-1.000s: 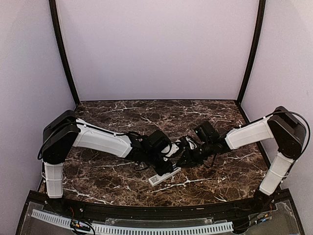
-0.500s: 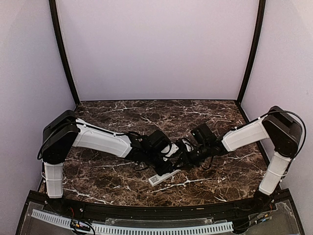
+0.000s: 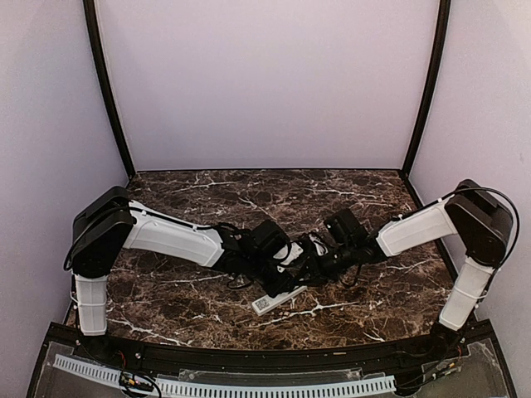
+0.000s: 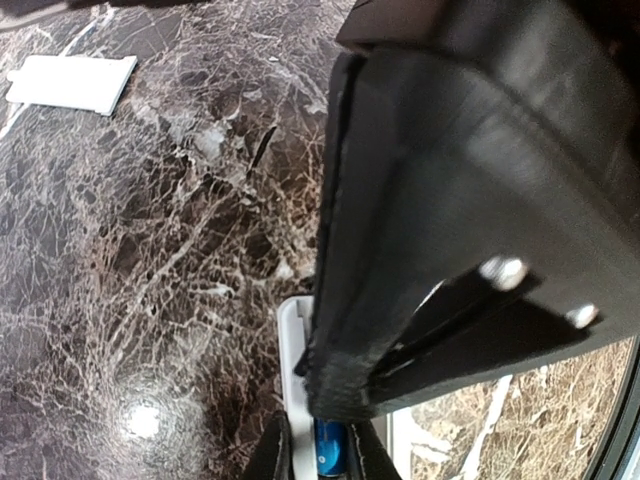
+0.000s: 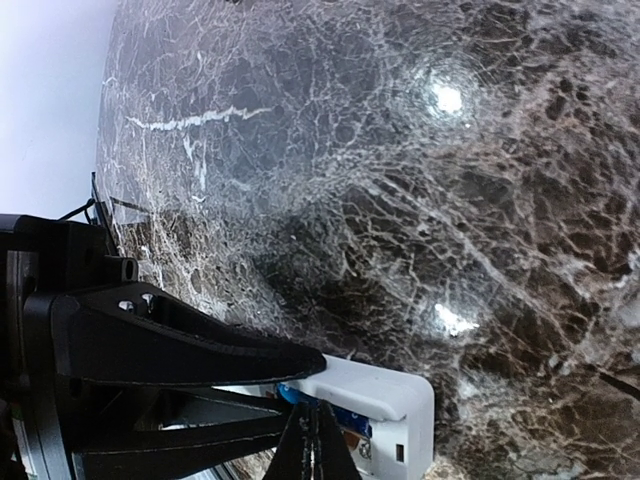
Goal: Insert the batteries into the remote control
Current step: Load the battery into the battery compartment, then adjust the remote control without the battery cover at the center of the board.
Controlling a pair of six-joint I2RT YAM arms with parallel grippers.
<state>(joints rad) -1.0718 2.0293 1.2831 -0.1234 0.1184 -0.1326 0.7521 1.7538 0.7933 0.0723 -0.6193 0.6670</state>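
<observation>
The only mark that might be a label is a small dark square on the near end of the remote [image 3: 275, 299] in the top view, too small to read. The remote lies slantwise at lower centre of that frame on the table [image 3: 207, 186], with its far end hidden under the two grippers that meet above it.

At the bottom edge of the left wrist view, the left gripper [image 4: 318, 456] has its fingers [image 4: 268, 458] a little apart. The remote's white side wall and a blue battery [image 4: 329, 446] lie between them; whether they press on either cannot be told. The battery sits in the remote's open bay. A black part of the right arm fills the upper right of this frame, close above. The cover [image 4: 70, 83], a flat white plate, lies well apart at upper left.

In the right wrist view the right gripper [image 5: 320, 440] has its fingers together, coming to one point at the bottom of the frame just beside the battery. The left gripper's black frame crowds the lower left.

Room is tight only at the centre; stone lies open behind and to both sides. The table is glossy dark brown marble with white veins and spots of lamp glare. Pale lilac walls [image 3: 265, 83] and two black posts [image 3: 106, 91] close it in. A white slotted strip [image 3: 224, 386] runs along the near edge.
</observation>
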